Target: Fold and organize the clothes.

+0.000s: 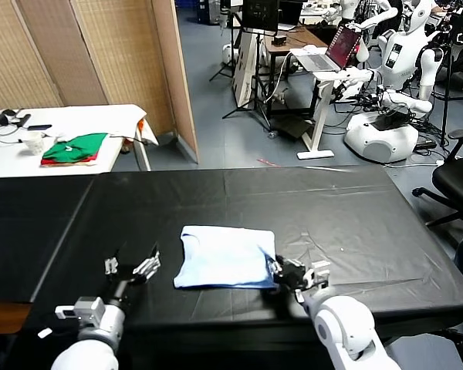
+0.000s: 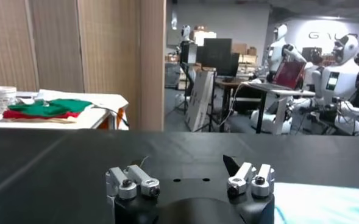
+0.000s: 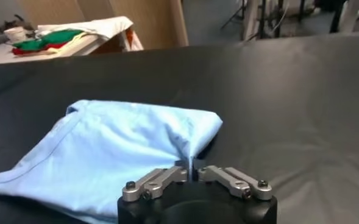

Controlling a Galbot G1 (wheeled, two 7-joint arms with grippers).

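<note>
The pale blue T-shirt (image 1: 224, 258) lies folded into a rough rectangle on the black table (image 1: 339, 208), near its front edge. My right gripper (image 1: 282, 271) is at the shirt's front right corner. In the right wrist view the T-shirt (image 3: 124, 146) spreads away from the right gripper (image 3: 193, 173), whose fingers are pinched together on a raised fold of the blue cloth. My left gripper (image 1: 131, 266) hovers low over bare table to the left of the shirt, apart from it. In its own view the left gripper (image 2: 191, 182) stands open and empty, with the T-shirt's edge (image 2: 325, 204) off to one side.
Folded green and red garments (image 1: 76, 148) and a cup (image 1: 32, 141) sit on a white table at the back left. Beyond the black table are a wooden partition (image 1: 100, 54), desks, white robots (image 1: 393, 69) and an office chair (image 1: 459, 181).
</note>
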